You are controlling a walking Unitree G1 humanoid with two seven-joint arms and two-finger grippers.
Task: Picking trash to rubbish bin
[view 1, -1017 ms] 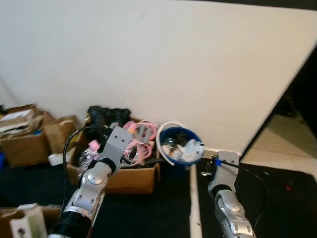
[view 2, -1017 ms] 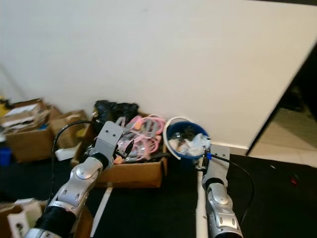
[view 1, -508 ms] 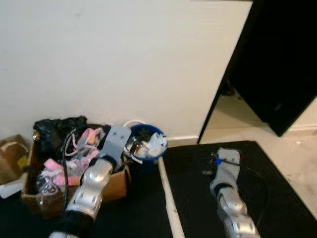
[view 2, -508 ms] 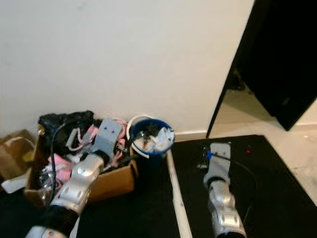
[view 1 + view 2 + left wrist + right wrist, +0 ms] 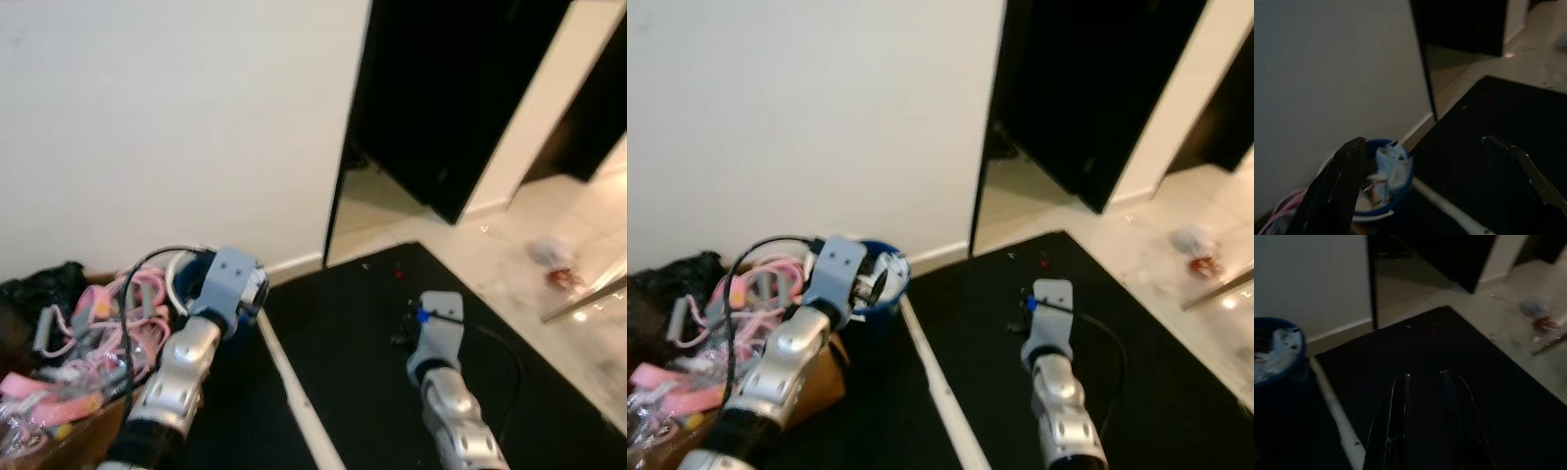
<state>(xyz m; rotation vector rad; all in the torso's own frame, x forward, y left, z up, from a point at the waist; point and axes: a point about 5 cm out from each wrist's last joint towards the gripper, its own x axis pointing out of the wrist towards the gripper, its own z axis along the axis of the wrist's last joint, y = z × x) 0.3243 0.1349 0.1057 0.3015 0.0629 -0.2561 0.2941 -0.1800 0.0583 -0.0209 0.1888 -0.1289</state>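
Bin (image 5: 1382, 182) sits beyond spread left tool (image 5: 1435, 181); right tool (image 5: 1425, 421) partly open.

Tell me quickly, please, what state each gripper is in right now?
Left gripper: open, fingers spread wide and empty, pointing toward the blue bin.
Right gripper: partly open, fingers slightly apart, holding nothing, above the black mat.

The blue rubbish bin (image 5: 884, 284) is mostly hidden behind the left arm's wrist (image 5: 838, 272); only parts of its rim and some white trash show. The cardboard box (image 5: 59, 431) of pink items is cut off by the left and near edges. Far right on the pale floor, a small blurred object (image 5: 554, 257) with a reddish patch is too smeared to identify. The left hand (image 5: 1435, 186) has both fingers clear of the picture's near edge.
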